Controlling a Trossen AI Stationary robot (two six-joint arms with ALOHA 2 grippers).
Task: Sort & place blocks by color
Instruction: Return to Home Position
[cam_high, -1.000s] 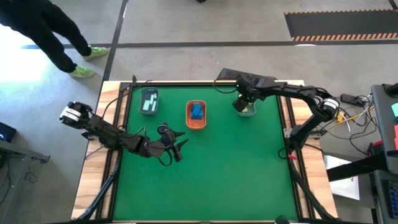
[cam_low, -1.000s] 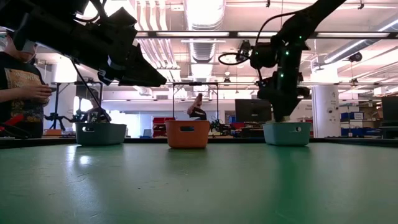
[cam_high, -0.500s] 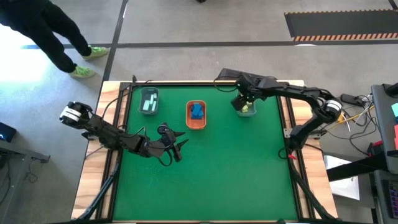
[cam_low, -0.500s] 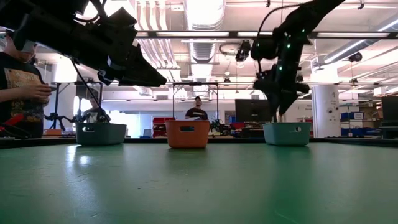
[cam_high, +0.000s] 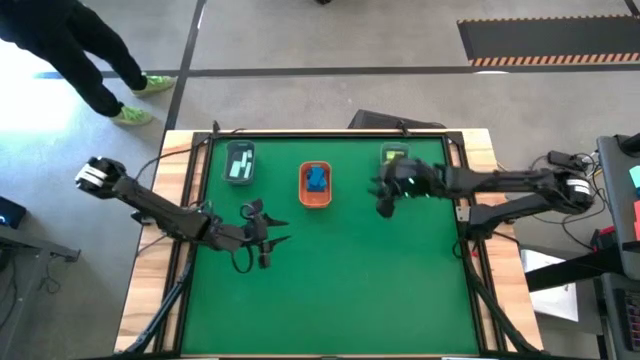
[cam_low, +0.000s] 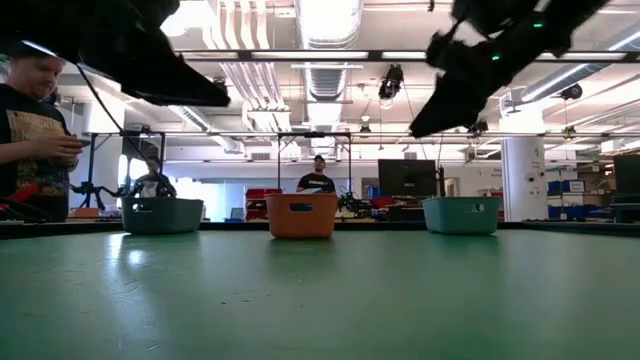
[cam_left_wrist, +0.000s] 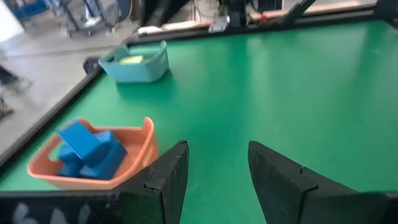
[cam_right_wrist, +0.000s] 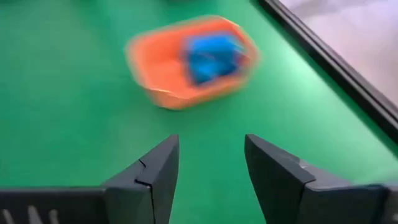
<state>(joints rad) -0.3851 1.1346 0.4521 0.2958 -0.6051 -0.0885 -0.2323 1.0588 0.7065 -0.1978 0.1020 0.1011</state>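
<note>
- While both arms hang above the green table (cam_high: 340, 290), neither tool holds anything.
- The left gripper (cam_left_wrist: 216, 149) has its two fingers spread apart with only bare mat between them. In the high view it sits left of centre, a little nearer than the orange tray (cam_high: 316, 196) and to its left.
- The right gripper (cam_right_wrist: 211, 142) is likewise parted and empty. Seen from above, it hovers between the orange tray and the pale green bin (cam_high: 396, 168), slightly nearer than both.
- Three containers stand in a row along the far side of the table: the grey tray (cam_high: 240, 150) on the left, the orange tray in the middle, the pale green bin on the right.
- The dark blue blocks (cam_high: 317, 179) lie piled in the orange tray.
- The mint blocks (cam_high: 240, 168) lie in the grey tray.
- The yellow blocks (cam_high: 392, 155) lie in the pale green bin.
- No block is seen on the mat itself.
- A person (cam_low: 25, 130) stands beyond the table's far left corner.
</note>
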